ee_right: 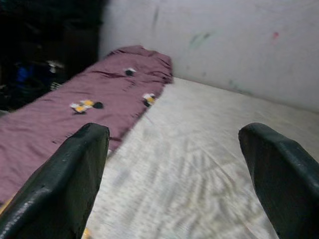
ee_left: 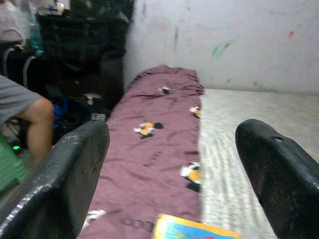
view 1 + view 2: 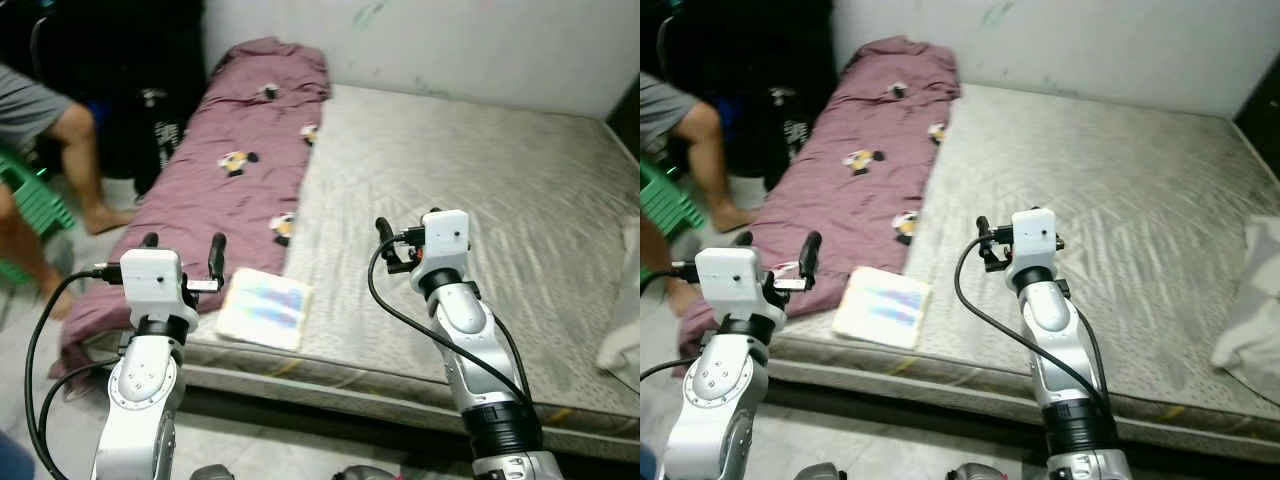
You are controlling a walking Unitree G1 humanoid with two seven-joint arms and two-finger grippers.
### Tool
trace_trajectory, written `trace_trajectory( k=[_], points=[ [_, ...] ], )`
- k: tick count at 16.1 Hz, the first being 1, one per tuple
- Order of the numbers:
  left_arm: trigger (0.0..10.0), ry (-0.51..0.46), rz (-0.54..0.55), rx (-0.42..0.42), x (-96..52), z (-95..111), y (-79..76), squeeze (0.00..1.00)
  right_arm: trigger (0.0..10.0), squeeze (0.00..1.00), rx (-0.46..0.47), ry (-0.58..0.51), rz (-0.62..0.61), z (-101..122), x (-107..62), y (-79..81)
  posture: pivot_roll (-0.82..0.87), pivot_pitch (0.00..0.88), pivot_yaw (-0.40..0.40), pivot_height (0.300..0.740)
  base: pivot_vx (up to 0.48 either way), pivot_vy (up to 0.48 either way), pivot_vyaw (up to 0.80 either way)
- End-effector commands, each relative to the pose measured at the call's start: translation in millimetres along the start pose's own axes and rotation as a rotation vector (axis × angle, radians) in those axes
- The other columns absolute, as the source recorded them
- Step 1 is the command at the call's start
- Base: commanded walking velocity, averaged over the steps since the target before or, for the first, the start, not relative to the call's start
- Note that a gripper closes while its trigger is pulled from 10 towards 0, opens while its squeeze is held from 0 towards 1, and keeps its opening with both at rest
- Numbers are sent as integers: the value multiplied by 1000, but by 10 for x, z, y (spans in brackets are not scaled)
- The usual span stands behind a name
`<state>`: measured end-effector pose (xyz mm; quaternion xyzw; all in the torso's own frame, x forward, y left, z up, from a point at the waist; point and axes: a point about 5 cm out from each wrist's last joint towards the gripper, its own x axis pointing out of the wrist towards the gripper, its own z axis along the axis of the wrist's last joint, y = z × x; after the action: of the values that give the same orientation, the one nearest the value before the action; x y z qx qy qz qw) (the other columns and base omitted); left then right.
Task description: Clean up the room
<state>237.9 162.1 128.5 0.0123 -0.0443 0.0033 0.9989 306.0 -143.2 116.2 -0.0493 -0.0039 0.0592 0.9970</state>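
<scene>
A: Grippers first. We have the left gripper raised over the near left corner of the mattress, fingers spread wide, nothing between them. Right gripper is up over the middle of the near edge, fingers wide apart in the wrist view, also holding nothing.

B: What's nearest them?

A: A flat pale book with a blue and pink cover lies on the mattress near the front edge, just right of the left gripper and not touched by it. Its yellow edge shows low between the left fingers in the wrist view.

B: And the bedding?

A: We see a maroon blanket with small cartoon prints running along the left side of the mattress from the near corner to the wall, near end hanging over the edge toward the floor. The book sits just beside its right edge. Rest of the mattress is bare grey fabric.

B: Anything on the right?

A: White cloth bunched at the right edge, well apart from both grippers.

B: Beyond that?

A: A person sits left of the bed, bare legs showing, next to a green stool. White wall behind the bed.
</scene>
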Motion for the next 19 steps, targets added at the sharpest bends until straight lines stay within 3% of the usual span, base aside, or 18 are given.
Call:
trace_trajectory(
  k=[1, 4, 13, 19],
  points=[
    [10000, 15, -25, -1, -25, -27, -42, 0, 10000, 0, 5, -7, -30, 13, -9, -64, 1, 0, -52, 740, 0, -428, 0],
    [10000, 29, -33, -8, -80, -53, -83, 0, 10000, 0, 5, -3, -30, 3, -22, -59, 2, 0, -52, 740, 0, -423, 0],
    [10000, 26, -45, -9, -51, -41, -75, 0, 10000, 0, 4, 1, -38, -6, -45, -73, -6, 0, -49, 740, 0, -409, 0],
    [10000, 9, -24, -16, -43, -33, -78, 0, 10000, 0, 3, -1, -35, 3, -38, -63, -7, 0, -52, 740, 0, -219, 0]
  ],
)
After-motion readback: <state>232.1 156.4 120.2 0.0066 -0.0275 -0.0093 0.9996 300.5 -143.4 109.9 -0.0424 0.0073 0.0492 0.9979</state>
